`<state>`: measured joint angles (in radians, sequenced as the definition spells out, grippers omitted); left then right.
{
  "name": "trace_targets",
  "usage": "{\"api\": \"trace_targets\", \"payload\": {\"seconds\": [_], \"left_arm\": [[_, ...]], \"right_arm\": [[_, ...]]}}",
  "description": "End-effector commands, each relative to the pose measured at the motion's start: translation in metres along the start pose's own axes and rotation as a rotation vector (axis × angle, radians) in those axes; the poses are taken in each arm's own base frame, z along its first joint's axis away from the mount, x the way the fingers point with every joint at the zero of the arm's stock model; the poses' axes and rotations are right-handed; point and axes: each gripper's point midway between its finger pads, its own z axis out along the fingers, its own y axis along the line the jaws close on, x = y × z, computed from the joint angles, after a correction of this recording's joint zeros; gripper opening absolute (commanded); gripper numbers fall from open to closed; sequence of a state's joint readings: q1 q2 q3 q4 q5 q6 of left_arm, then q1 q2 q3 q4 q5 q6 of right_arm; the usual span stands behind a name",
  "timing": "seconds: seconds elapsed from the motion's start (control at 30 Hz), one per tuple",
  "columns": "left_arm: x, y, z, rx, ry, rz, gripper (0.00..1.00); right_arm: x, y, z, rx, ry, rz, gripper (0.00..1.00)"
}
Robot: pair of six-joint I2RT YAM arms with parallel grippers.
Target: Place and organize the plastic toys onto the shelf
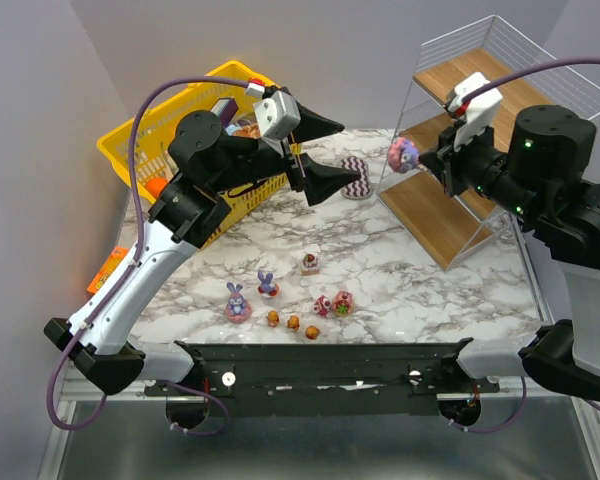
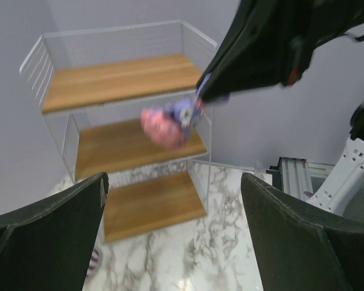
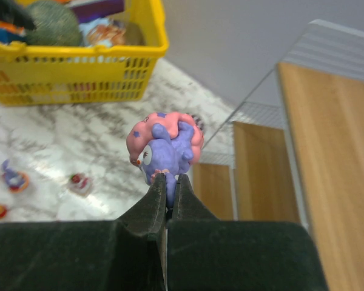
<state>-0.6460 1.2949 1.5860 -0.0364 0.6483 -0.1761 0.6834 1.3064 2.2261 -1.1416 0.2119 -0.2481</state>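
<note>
Snugly, right gripper (image 3: 169,179) pinches a rounded purple-and-pink plastic bunny (image 3: 170,140).

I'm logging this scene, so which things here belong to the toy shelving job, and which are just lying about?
Job: shelf; bunny held in right gripper; two bunnies, three bears and three rounded toys on the table.
Lying about: yellow basket; purple pad; orange packet.
</note>
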Motion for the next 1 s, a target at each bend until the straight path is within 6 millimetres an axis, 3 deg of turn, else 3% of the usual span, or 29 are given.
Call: {"api": "trace_targets", "payload": {"seconds": [0.0,0.2,0.23,0.3,0.33,0.53,0.73,0.97], "left_arm": [[-0.006,-0.024,0.010,0.129,0.055,0.197,0.99],[0.036,-0.051,0.022,0.262,0.186,0.199,0.99],[0.052,-0.059,0.024,0.291,0.237,0.174,0.99],[0.056,-0.058,0.028,0.279,0.266,0.212,0.99],[0.067,-0.063,0.032,0.283,0.302,0.208,0.99],[0.073,-0.060,0.040,0.249,0.334,0.255,0.99],[0.079,-0.060,0.040,0.240,0.375,0.274,0.89],[0.079,-0.060,0.040,0.232,0.394,0.281,0.96]], "right_arm": [[0.011,0.044,-0.013,-0.212,0.028,0.161,0.01],[0.010,0.075,-0.030,-0.385,0.039,0.242,0.01],[0.010,0.078,-0.031,-0.403,0.042,0.241,0.01],[0.010,0.087,-0.035,-0.449,0.055,0.276,0.01],[0.012,0.090,-0.036,-0.462,0.062,0.282,0.01],[0.020,0.101,-0.038,-0.520,0.108,0.291,0.01],[0.031,0.101,-0.034,-0.507,0.153,0.274,0.01],[0.047,0.104,-0.027,-0.506,0.222,0.261,0.01]]}}
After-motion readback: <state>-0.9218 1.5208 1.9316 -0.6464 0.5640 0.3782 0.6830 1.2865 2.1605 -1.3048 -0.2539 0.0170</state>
